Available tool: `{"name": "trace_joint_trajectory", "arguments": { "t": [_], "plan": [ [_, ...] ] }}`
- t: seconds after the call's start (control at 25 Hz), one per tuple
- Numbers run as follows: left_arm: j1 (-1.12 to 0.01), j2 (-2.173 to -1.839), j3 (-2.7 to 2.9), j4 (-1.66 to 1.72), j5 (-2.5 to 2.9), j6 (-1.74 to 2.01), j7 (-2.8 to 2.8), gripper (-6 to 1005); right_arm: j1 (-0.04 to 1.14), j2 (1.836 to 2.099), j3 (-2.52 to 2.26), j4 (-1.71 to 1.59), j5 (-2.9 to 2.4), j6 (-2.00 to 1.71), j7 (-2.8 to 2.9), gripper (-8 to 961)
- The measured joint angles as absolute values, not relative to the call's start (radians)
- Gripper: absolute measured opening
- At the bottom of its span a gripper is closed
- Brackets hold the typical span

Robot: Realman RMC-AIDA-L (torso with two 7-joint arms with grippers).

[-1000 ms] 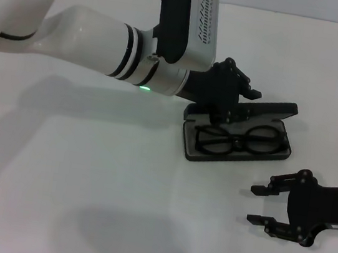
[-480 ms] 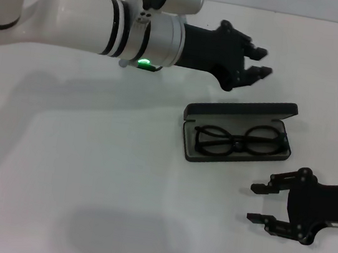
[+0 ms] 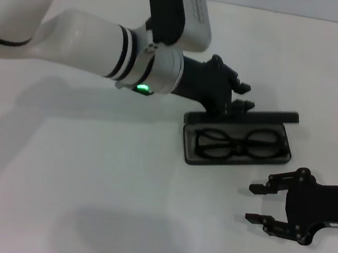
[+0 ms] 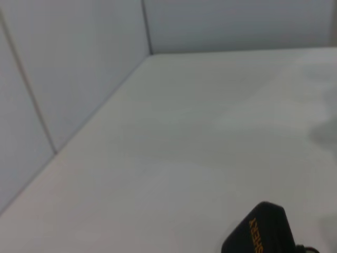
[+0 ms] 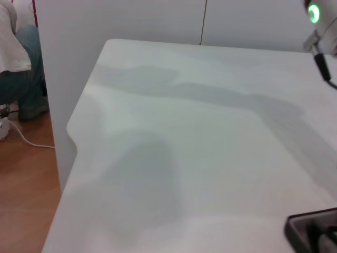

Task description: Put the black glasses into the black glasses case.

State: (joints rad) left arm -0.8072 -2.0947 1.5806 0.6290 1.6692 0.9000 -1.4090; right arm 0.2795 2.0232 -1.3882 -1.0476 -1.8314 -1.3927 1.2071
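Observation:
The black glasses case lies open right of the table's middle. The black glasses rest inside its base, lenses up. Its lid stands behind the base, seen as a narrow strip. My left gripper is open at the lid's rear left edge, its lower finger close to or touching the lid. My right gripper hangs open near the table's front right, a little in front of the case and apart from it. The left wrist view catches a lid corner with orange lettering. A corner of the case appears in the right wrist view.
The white table stretches bare to the left and front of the case. A light wall borders the table's far side. In the right wrist view the table's edge drops off to a wooden floor.
My left gripper, lifted clear behind the case half a second ago, has come back down to the lid's rear left edge. The lid now looks narrower. The right gripper has not moved.

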Motion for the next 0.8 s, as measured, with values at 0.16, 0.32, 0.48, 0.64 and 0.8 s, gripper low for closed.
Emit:
{"name": "trace_joint_trajectory", "arguments": {
  "t": [0.16,0.32,0.48,0.64,0.8],
  "plan": [
    [-0.8,-2.097,1.639,0.632,1.662,0.9,-1.38,314,0.276,2.023,-1.388,-1.048,-1.831,-1.393,1.207,435],
    [-0.763,-2.1,1.671,0.655,1.66,0.899,-1.344,314,0.278,2.022,-1.387,-1.046,-1.835,-1.392,1.209,441],
    [-0.692,-2.102,1.672,0.722,1.613,0.895,-1.29,315,0.279,2.022,-1.388,-1.047,-1.833,-1.39,1.209,453],
    [-0.607,-2.093,1.635,0.789,1.398,0.951,-1.151,329,0.279,2.022,-1.379,-1.055,-1.817,-1.394,1.214,466],
    [-0.551,-2.09,1.481,0.786,1.313,1.086,-1.127,348,0.284,2.018,-1.342,-1.048,-1.704,-1.405,1.214,478]
  ]
}}
